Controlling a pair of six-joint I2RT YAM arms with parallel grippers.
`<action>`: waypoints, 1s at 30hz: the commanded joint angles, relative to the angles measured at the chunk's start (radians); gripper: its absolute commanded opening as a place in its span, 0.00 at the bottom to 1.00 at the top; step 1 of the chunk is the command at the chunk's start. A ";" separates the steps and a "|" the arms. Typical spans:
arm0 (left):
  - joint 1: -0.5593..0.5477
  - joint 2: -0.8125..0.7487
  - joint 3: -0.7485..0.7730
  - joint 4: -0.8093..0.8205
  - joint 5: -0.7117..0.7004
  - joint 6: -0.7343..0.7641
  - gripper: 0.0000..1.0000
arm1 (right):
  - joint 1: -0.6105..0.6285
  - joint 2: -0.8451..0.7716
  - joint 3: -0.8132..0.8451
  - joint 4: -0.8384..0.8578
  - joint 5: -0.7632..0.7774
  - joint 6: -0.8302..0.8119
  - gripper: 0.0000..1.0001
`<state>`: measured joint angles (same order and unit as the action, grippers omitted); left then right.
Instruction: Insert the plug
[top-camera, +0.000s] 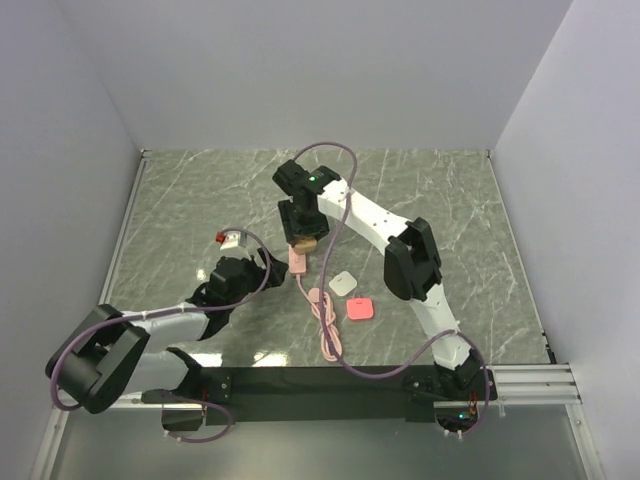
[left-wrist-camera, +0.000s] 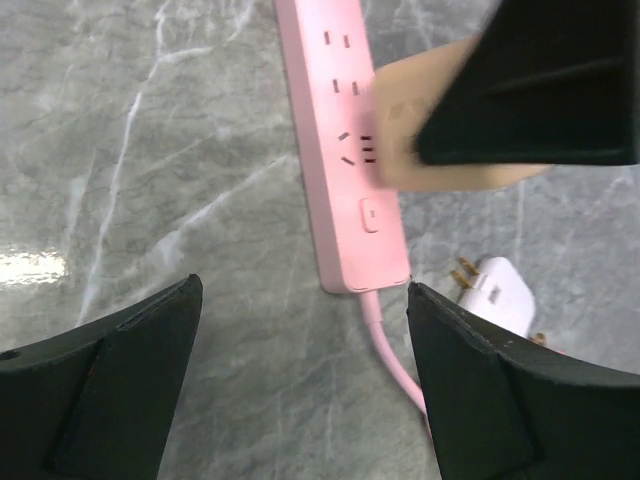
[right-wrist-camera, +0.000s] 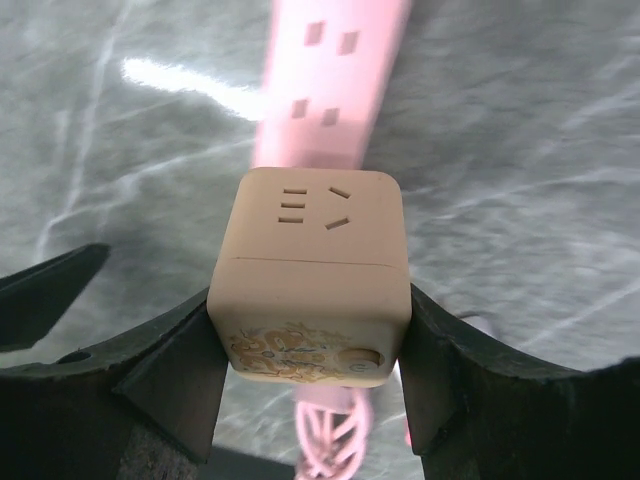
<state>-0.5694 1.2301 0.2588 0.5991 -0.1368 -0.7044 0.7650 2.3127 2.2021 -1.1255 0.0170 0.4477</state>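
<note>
The right gripper (right-wrist-camera: 310, 300) is being shown clenched on a tan socket cube (right-wrist-camera: 310, 275), with one black finger (right-wrist-camera: 170, 370) pressed against each side. The cube is being held over the pink power strip (right-wrist-camera: 320, 90). Cube and strip are not touching. In the left wrist view, part of the cube is being covered by the right gripper's black body, and the strip's far end is being cut off by the top edge.

The left gripper (left-wrist-camera: 303, 290) is being held released, its fingers (left-wrist-camera: 130, 380) spread wide on either side of the strip's cord end, with nothing grasped. The pink cord (top-camera: 327, 325) is being seen trailing in loops toward the arm bases. A white pronged adapter (top-camera: 343, 283) is being seen lying just right of the cord.

The coral-pink plug (top-camera: 360, 309) is being seen lying flat on the green marbled table (top-camera: 180, 200), just beside the adapter and apart from both grippers. Bare tabletop is being shown beyond the grippers toward the far wall (top-camera: 320, 70) and out to the side walls that bound the table.
</note>
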 joint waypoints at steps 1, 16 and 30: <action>-0.020 0.026 0.037 0.065 -0.070 0.026 0.89 | -0.033 -0.171 -0.099 0.147 0.140 -0.026 0.00; -0.139 0.379 0.356 -0.110 -0.181 0.033 0.81 | -0.072 -0.519 -0.475 0.334 0.130 -0.070 0.00; -0.220 0.592 0.620 -0.495 -0.379 -0.035 0.14 | -0.242 -0.777 -0.732 0.610 -0.083 -0.145 0.00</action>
<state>-0.7654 1.7729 0.8364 0.2340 -0.4683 -0.7025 0.5564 1.5986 1.4834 -0.6506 0.0227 0.3397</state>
